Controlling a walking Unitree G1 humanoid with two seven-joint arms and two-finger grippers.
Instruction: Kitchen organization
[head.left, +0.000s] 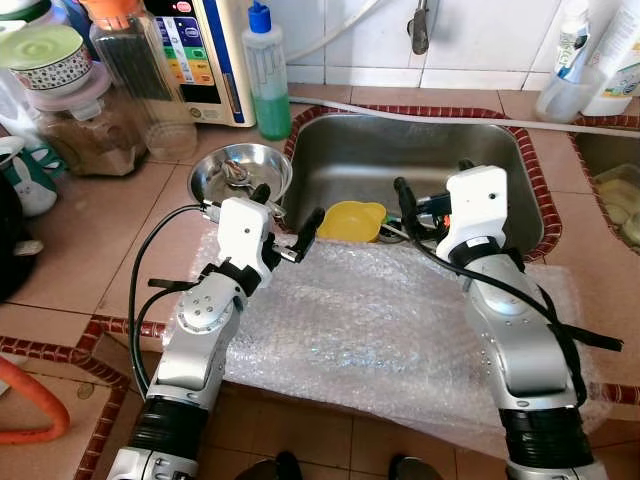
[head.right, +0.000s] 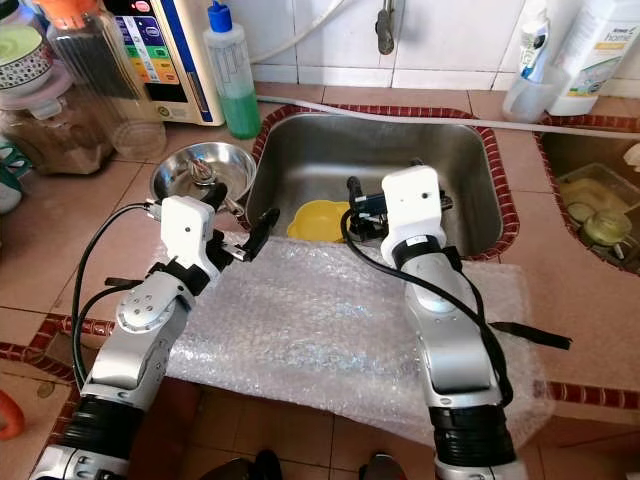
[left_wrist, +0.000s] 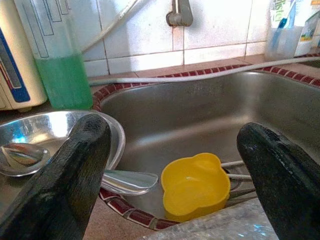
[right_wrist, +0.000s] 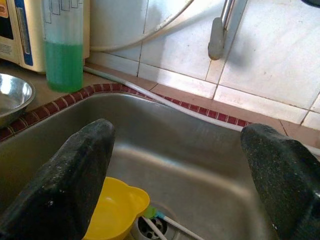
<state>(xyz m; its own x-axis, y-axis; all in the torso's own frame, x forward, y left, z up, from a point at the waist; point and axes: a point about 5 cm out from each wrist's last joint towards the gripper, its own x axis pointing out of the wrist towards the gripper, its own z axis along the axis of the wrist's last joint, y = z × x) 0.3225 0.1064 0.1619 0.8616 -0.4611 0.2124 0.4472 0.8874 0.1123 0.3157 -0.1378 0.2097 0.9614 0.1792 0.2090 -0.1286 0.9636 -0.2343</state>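
Over on the left, a steel bowl (head.left: 240, 172) with a spoon in it sits on the counter right beside the sink (head.left: 420, 140). The left gripper (head.left: 287, 217) hovers at the sink's edge, fingers spread wide, holding nothing. A yellow cup (head.left: 352, 220) lies in the sink, near the drain. The right gripper (head.left: 432, 193) hangs over the basin, fingers spread too. Bubble wrap (head.left: 370, 330) covers the counter's front edge.

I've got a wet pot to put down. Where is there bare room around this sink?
Free: the bubble wrap in front of the sink, between the two arms, and the sink's right half. Crowded: the counter left of the steel bowl, packed with jars, and the yellow cup near the drain.
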